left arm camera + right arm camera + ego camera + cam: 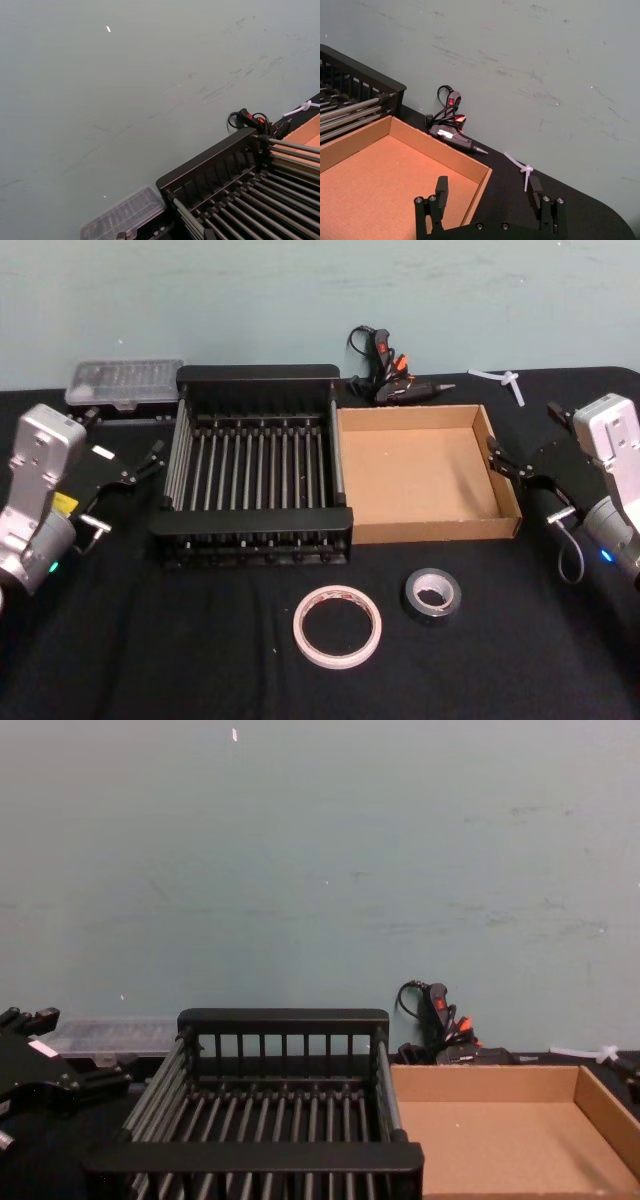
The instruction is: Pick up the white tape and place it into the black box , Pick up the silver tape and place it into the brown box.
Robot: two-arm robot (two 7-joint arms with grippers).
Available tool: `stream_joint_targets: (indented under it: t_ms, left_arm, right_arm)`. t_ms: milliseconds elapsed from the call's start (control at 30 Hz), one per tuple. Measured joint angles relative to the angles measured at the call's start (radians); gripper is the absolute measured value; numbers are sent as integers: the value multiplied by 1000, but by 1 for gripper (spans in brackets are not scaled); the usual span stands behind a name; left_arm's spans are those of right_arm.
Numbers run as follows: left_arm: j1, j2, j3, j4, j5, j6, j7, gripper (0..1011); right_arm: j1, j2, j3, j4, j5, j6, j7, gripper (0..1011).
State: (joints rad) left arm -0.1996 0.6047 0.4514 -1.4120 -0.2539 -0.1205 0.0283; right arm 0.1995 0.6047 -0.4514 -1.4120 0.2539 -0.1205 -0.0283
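Note:
The white tape (337, 626), a wide thin ring, lies flat on the black cloth near the front edge. Just to its right lies the smaller silver tape (432, 594). Behind them stand the black box (258, 372), slatted and empty, and the brown box (425, 475), also empty, side by side. My left gripper (128, 485) hovers open at the left side of the black box (200, 172). At the right wall of the brown box (380, 180) my right gripper (527, 478) is open too, its fingers (441, 187) spread wide with nothing between them. Both tapes lie well in front of the grippers.
A black glue gun (385, 375) with its cable lies behind the boxes by the teal wall. A clear plastic case (125, 382) sits at the back left and a white plastic piece (505, 380) at the back right. Open black cloth surrounds the tapes.

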Motion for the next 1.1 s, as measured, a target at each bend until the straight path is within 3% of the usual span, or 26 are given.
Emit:
stream_joint_targets:
  t_ms: [1100]
  left_arm:
    - [0, 0, 0, 0, 0, 0, 0, 1001]
  right_arm:
    - [0, 0, 0, 0, 0, 0, 0, 1002]
